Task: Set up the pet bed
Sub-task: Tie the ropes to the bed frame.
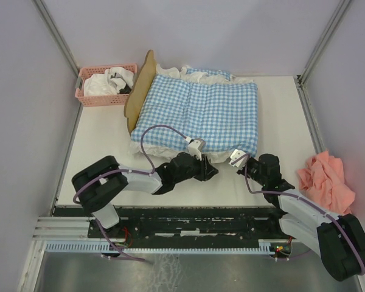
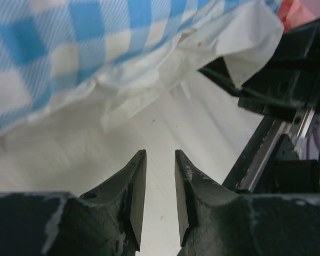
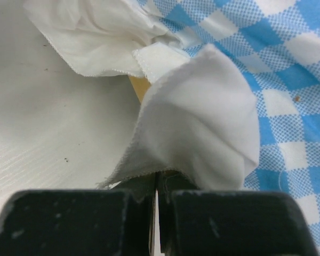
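Claws number two. Left claw (image 2: 160, 152) stands a narrow gap apart with nothing between its fingers, low over the white bench (image 1: 103, 140), just beside the near edge of the bedding. Right claw (image 3: 156, 178) is closed tight, pinching the white ruffle of the one blue-and-white gingham bedding (image 1: 201, 112) at its near corner, toward 5 o'clock. That bedding covers the one pet bed (image 1: 140, 88), which sits mid-bench toward 12 o'clock. Only its wavy wooden headboard shows clearly, at the 9 o'clock end. One pink basket (image 1: 85, 97) holding white cloth stands at 10 o'clock, just beside the headboard. One salmon-pink cloth (image 1: 325, 179) lies crumpled at 4 o'clock by the bench's edge.
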You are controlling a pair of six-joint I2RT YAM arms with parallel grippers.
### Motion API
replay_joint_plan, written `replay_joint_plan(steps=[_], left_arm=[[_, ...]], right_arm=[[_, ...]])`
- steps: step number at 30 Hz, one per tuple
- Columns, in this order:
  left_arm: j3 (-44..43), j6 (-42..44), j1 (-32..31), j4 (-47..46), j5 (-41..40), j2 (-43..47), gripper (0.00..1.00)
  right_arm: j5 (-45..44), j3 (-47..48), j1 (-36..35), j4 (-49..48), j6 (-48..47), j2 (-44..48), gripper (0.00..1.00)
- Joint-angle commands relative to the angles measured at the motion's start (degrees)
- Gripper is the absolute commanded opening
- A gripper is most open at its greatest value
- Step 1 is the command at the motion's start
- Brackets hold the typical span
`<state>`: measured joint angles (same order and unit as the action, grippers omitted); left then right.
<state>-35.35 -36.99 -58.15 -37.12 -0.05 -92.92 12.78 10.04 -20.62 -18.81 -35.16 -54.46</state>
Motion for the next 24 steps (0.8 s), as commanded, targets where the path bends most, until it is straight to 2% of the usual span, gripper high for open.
replay_joint_plan(steps=[1,10,12,18,24], left_arm=[[-7.3,-5.5,0.0,-10.3,-1.5,-5.2,0.34],[-13.3,-26.1,-1.9,-7.2,-8.3,-9.8,0.39],[-15.6,-25.6,-2.2,-6.5,-9.1,-11.0,0.39],[-19.2,-23.8,-2.3,-6.5,-8.0,-15.2,0.29],[-19.6,-24.6,-2.3,-6.5,-9.5,-18.4,0.28]], right_arm=[[1.0,1.4,0.2,-1.7,-1.1,-0.5,0.02],[1.5,1.2,0.2,-1.6,-1.8,-0.3,0.02],[1.7,1.2,0.2,-1.4,-1.9,0.1,0.02],[1.4,0.9,0.2,-1.1,-1.8,1.2,0.02],[1.7,1.2,0.2,-0.7,-2.1,0.8,0.02]])
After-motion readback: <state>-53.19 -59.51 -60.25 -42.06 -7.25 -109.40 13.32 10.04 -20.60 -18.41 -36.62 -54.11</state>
